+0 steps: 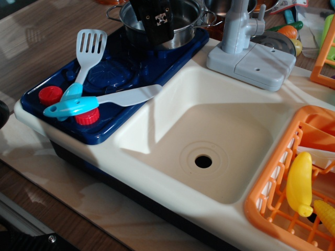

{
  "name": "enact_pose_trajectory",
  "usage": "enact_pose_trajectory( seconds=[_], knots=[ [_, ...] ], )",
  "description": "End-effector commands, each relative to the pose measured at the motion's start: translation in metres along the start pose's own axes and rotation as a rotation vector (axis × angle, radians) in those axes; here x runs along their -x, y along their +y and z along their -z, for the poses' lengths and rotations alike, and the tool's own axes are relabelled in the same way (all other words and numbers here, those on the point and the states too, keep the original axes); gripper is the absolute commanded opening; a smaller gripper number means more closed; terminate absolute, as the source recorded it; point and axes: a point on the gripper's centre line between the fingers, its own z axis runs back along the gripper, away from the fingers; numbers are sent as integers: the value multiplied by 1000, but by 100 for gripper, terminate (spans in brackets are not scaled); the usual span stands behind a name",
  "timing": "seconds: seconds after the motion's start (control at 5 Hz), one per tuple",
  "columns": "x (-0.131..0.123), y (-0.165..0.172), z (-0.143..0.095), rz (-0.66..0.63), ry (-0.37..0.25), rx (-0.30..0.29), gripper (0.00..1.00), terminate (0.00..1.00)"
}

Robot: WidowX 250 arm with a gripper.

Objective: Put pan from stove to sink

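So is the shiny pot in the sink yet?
Not yet. The pan sits on the stove. Nothing looks done. In hand: the gripper hangs at the pan's near rim; I can't tell if it grips. Left: lift the pan and set it in the sink.

The pincer (155, 21) is a flat black block — matte, with small pale marks on its face.

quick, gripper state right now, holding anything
gripper: at the near rim of the pan on the stove; cannot tell if it is open or shut, or gripping the pan.
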Motion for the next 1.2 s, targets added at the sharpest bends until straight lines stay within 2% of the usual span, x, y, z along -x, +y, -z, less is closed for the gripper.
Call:
enact_pose_trajectory(
  seconds=[0.0, 0.4, 0.6, 0.8, 1.0],
  knots=[
    [-3, 5, 4, 33, -37, -11, 100, 0],
    [7, 3, 18, 20, -61, 8, 100, 0],
    [11, 2, 17, 16, -47, 4, 0, 0],
    [5, 5, 18, 16, -37, -2, 0, 0],
    [-6, -2, 4, 15, 9, -43, 0, 0]
  ],
)
